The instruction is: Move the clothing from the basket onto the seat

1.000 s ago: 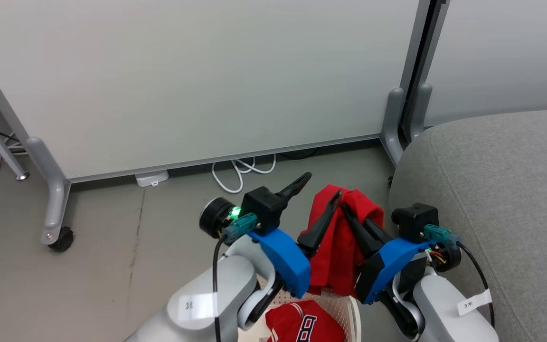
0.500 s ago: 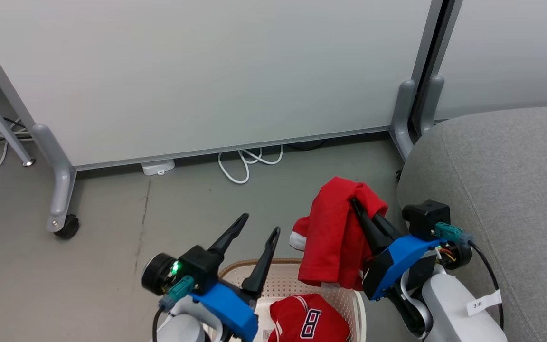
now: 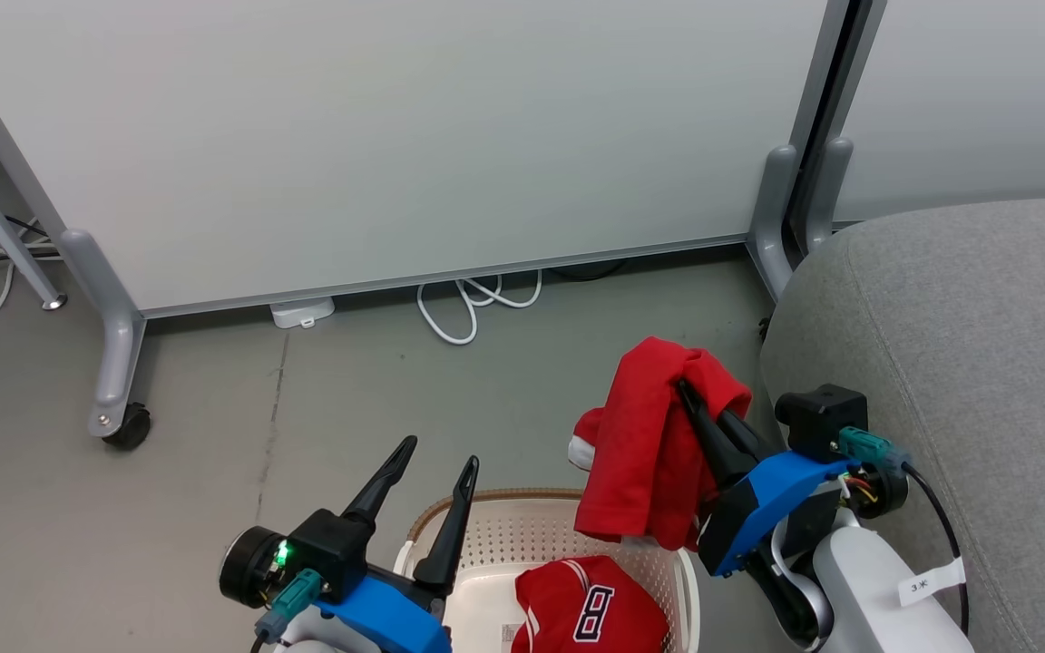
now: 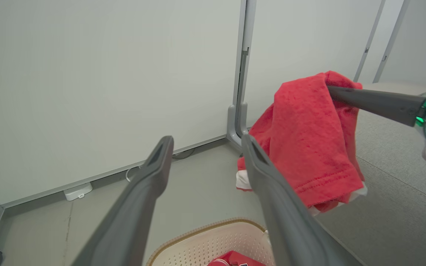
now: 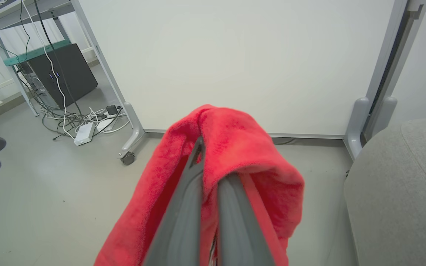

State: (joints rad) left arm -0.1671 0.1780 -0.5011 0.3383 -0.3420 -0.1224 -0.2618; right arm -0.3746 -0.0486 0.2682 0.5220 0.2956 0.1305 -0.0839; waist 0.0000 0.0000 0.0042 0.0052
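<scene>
One red jersey (image 3: pixel 640 444), likely soft and light, hung from my closed right end effector (image 3: pixel 684 390) by the seat (image 3: pixel 985 363); the number 8 jersey (image 3: pixel 586 617) lay in the basket (image 3: pixel 504 496) for my open, empty left end effector (image 3: pixel 441 452) to pinch.

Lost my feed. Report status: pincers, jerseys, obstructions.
Right pincer shut on red jersey, held up beside grey couch cushion. Left pincer open above basket. Number 8 jersey in basket.
</scene>
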